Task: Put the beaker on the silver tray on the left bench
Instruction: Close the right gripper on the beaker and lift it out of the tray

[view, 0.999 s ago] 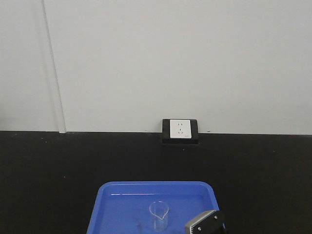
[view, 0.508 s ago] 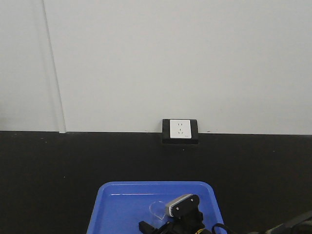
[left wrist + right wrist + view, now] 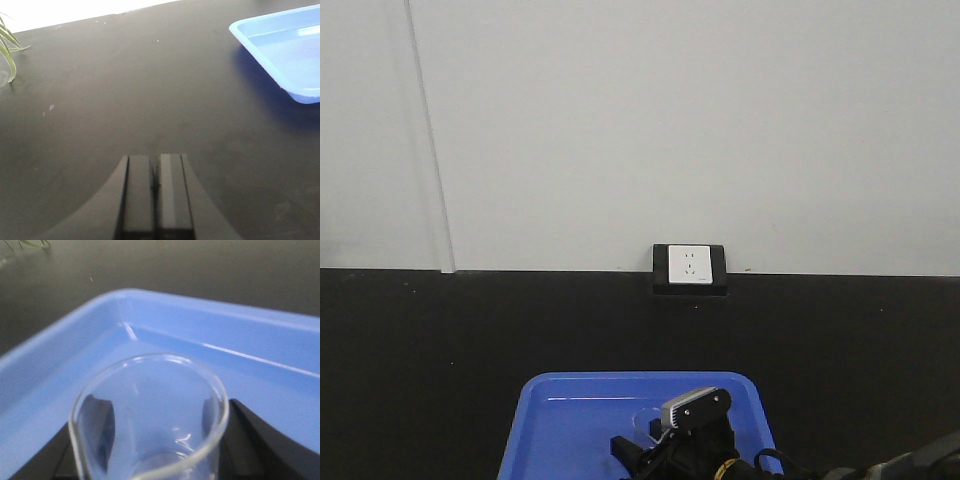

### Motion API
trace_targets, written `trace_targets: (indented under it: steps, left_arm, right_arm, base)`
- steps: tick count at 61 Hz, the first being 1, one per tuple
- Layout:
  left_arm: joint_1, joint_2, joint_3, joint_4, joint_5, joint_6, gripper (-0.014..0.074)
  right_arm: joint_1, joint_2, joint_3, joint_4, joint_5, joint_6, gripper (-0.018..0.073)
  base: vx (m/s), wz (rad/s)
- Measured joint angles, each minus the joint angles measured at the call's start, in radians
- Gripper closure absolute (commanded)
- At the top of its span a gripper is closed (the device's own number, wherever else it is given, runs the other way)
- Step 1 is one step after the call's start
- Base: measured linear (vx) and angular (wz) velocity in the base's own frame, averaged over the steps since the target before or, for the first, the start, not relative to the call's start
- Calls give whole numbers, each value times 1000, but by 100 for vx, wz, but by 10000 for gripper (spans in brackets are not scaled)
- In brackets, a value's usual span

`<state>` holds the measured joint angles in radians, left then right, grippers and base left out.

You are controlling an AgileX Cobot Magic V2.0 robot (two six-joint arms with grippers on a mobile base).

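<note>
The small clear beaker (image 3: 150, 385) stands upright in the bright blue tray (image 3: 200, 330). My right gripper (image 3: 150, 440) has a black finger against each side of its wall and is shut on it. In the front view only the beaker's rim (image 3: 642, 426) shows, just left of the right wrist (image 3: 695, 435). My left gripper (image 3: 155, 167) is shut and empty, low over the black worktop (image 3: 125, 90), to the left of the blue tray (image 3: 285, 55). The silver tray and the left bench are out of view.
A wall socket (image 3: 690, 268) sits at the back of this black worktop (image 3: 440, 350), under a white wall. A few green plant leaves (image 3: 7, 47) reach in at the far left of the left wrist view.
My right arm came in from the lower right over the blue tray to the beaker, and its fingers now stand against the beaker's sides. It is moving now.
</note>
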<state>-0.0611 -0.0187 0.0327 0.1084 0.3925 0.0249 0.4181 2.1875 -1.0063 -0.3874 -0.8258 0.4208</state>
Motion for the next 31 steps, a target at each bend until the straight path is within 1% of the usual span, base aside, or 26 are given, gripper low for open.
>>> trace_targets:
  steps: [6,13,16,23,31]
  left_arm:
    - [0,0,0,0,0,0,595]
    - [0,0,0,0,0,0,595]
    - [0,0,0,0,0,0,595]
    - [0,0,0,0,0,0,595]
    - [0,0,0,0,0,0,595]
  right_arm:
    - [-1,-130,80,-2,39,18,573]
    - [-11,-318,195,-6,145,23,573]
    - [-15,-418,241,-6,203,25,573]
    - [-16,-665,363,-6,390,25,573]
    - [-16,-955,481,-5,560,25,573]
  base:
    - [0,0]
    - [0,0]
    - [0,0]
    - [0,0]
    - [0,0]
